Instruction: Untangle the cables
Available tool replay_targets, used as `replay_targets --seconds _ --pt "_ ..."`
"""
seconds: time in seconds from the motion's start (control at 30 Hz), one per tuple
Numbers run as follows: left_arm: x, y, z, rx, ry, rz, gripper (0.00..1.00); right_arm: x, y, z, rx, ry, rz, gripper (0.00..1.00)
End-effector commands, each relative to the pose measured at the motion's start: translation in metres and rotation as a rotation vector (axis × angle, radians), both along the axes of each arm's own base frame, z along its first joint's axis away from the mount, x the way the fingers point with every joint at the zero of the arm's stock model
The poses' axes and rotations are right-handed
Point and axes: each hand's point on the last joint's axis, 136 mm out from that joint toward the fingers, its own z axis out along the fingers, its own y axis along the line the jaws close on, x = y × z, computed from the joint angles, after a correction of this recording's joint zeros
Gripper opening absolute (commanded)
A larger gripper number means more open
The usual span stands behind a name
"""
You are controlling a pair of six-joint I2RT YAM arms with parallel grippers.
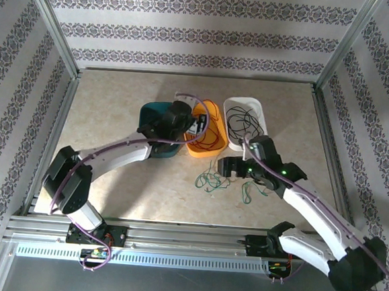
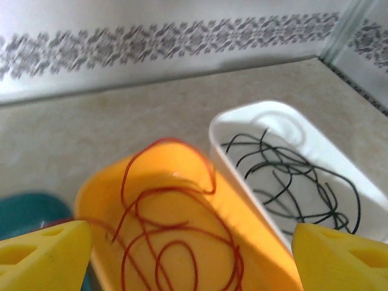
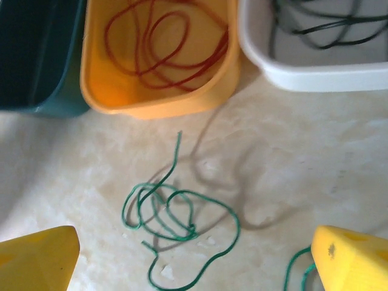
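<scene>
The cables lie apart. A red cable (image 2: 124, 182) is coiled in the orange bin (image 2: 260, 254), and a black cable (image 2: 291, 176) lies in the white bin (image 2: 242, 118). A green cable (image 3: 190, 230) lies looped on the table in front of the bins, with another green strand (image 3: 297, 267) near my right finger. My left gripper (image 2: 191, 260) hovers open over the orange bin, the red cable below it and nothing between its fingers. My right gripper (image 3: 194, 260) hangs open above the green cable (image 1: 208, 180), holding nothing.
A teal bin (image 1: 153, 115) stands left of the orange bin (image 1: 204, 150); the white bin (image 1: 246, 104) is on its right. The three bins sit side by side mid-table. Bare tabletop (image 1: 117, 106) extends left and behind. Metal frame posts (image 1: 323, 95) edge the workspace.
</scene>
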Motion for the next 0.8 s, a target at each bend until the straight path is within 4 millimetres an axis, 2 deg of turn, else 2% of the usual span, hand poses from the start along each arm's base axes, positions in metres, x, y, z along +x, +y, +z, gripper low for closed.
replay_targets --seconds 0.0,0.1,0.2,0.27,0.37,0.53,0.67,0.77 --pt "-0.015 0.046 0.01 -0.097 -0.019 0.227 0.84 0.018 0.018 0.015 -0.051 -0.064 0.036 0.93" --pt "-0.033 0.098 0.016 -0.072 -0.055 0.442 0.84 0.041 0.034 0.014 -0.106 -0.054 0.035 0.73" --pt "-0.05 0.141 0.025 -0.022 -0.088 0.599 0.84 0.074 0.043 0.007 -0.143 0.014 0.007 0.65" --pt "-0.057 0.156 0.029 -0.007 -0.101 0.639 0.84 0.096 0.056 0.0 -0.116 0.067 0.012 0.61" --pt "-0.062 0.167 0.028 -0.005 -0.097 0.655 0.84 0.134 0.076 -0.014 -0.049 0.162 0.003 0.57" --pt "-0.064 0.167 0.021 -0.005 -0.073 0.644 0.84 0.185 0.108 -0.032 -0.036 0.209 0.02 0.57" --pt "-0.063 0.166 0.018 0.0 -0.068 0.639 0.84 0.209 0.123 -0.057 -0.063 0.25 0.033 0.57" --pt "-0.063 0.166 0.015 0.018 -0.061 0.633 0.84 0.222 0.126 -0.072 -0.107 0.267 0.031 0.57"
